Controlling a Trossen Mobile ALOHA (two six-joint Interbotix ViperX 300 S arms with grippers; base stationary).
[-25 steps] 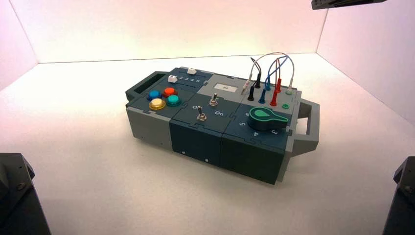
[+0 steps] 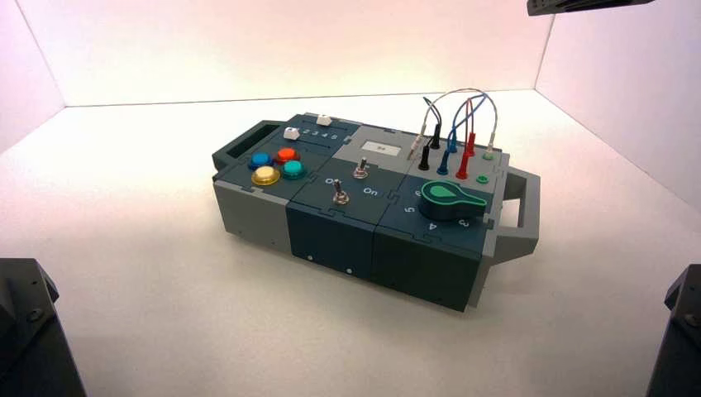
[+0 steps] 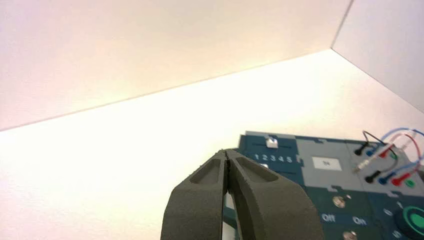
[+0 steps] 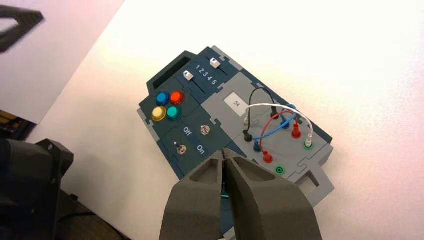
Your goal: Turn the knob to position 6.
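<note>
The knob is a dark-green dial with a bright green inlay, at the right end of the box's top. Its pointer points toward the box's right handle. It shows at the frame's edge in the left wrist view; in the right wrist view my own fingers hide nearly all of it. White digits ring the knob, but I cannot pick out position 6 plainly. My left gripper is shut on nothing, well short of the box. My right gripper is also shut and empty, held back from the box.
The box stands turned on the white table, a handle at each end. It bears coloured push-buttons, two toggle switches, two sliders and plugged wires. Parked arm parts fill the lower corners.
</note>
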